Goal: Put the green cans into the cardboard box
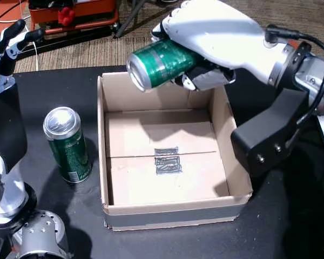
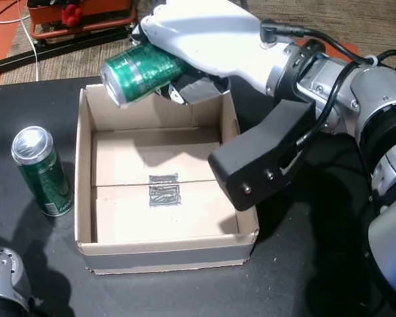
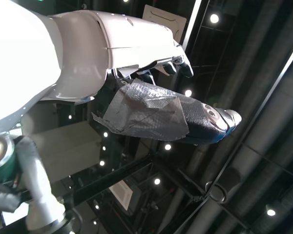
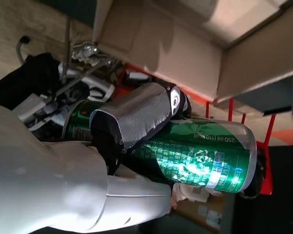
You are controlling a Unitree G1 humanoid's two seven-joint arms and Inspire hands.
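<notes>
My right robot hand (image 1: 205, 32) is gripping a green can (image 1: 159, 62) sideways over the cardboard box (image 1: 227, 124) — lining up the drop — fingers wrapped tight.

Black table (image 1: 54, 86), brown carpet (image 1: 86, 51)

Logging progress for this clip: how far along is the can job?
Done: nothing; the open cardboard box holds no cans. In hand: the right hand holds one green can sideways above the box's far edge. Left: release it, then pack the upright green can standing beside the box.
</notes>
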